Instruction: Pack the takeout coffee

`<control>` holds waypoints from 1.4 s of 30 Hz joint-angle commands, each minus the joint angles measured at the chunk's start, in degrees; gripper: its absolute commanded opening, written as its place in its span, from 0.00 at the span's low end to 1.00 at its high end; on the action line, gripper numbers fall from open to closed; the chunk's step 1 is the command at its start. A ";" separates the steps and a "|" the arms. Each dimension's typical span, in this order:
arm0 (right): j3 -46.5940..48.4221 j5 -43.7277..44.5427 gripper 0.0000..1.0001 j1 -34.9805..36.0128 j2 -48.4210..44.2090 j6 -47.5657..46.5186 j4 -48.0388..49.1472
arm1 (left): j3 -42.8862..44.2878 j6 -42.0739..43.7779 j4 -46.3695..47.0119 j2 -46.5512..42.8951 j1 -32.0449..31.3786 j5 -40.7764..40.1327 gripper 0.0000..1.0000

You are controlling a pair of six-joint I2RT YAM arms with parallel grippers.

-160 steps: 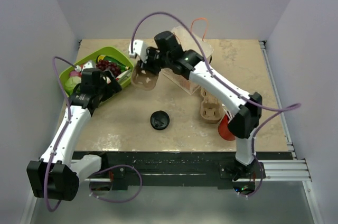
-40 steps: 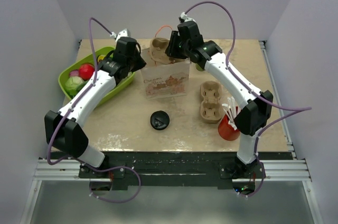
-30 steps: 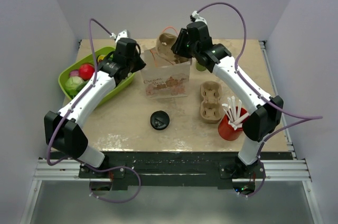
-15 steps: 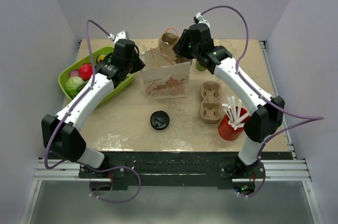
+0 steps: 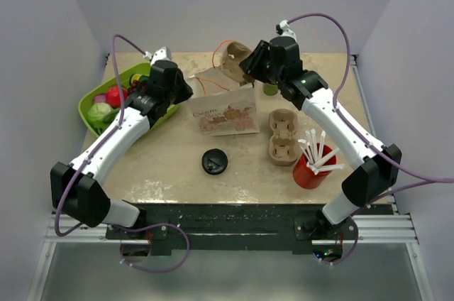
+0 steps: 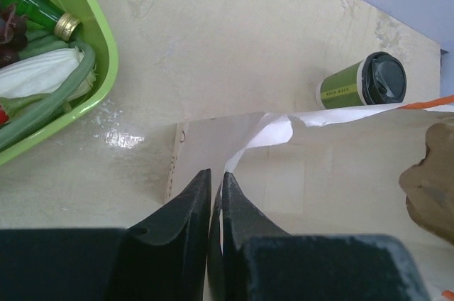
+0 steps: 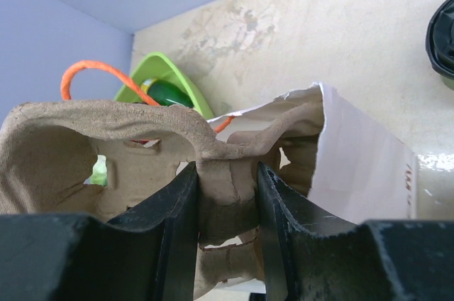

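**Spotter:** What worries you from here?

**Me:** Starting at the left, my left fingers [image 6: 216, 179] are clenched on one ragged corner of the paper bag [image 5: 225, 111]. The bag leans over instead of standing square. If that thin corner rips or slips, I judge the mouth folds shut.

**Spotter:** And the middle?

**Me:** My right fingers [image 7: 225, 180] are clamped on the centre rib of the pulp cup carrier [image 7: 106, 138], right at the bag's mouth. It looks wide for that opening. I think it could snag the rim and drag the bag over.

**Spotter:** Where's the coffee?

**Me:** The takeout coffee [image 6: 362, 86] is on the desk [image 5: 163, 166], just past the bag's right end. Neither set of fingers touches it, and in the top view it sits close under my right arm [image 5: 333, 113]. It appears to stand upright with the lid on, so I read its long axis as vertical and the lid as pointing up. It's a narrow cup, so a sweep of the bag or my forearm could tip it. Then the lid might pop off.
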 commanded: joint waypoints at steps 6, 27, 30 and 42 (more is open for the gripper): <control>1.74 0.19 0.17 -0.38 0.54 2.74 3.87 | -4.20 2.45 6.99 -4.92 0.04 3.63 0.16; 13.96 20.48 0.16 12.19 9.86 -11.41 -24.51 | -3.51 -0.10 7.97 -5.44 -1.89 0.40 0.15; 14.83 21.63 0.15 12.63 11.53 -11.32 -26.19 | -4.20 -0.28 8.31 -5.97 -2.07 0.03 0.15; 21.25 23.21 0.22 12.98 20.23 -12.46 -31.55 | -4.83 0.07 9.02 -6.76 -4.53 -1.63 0.15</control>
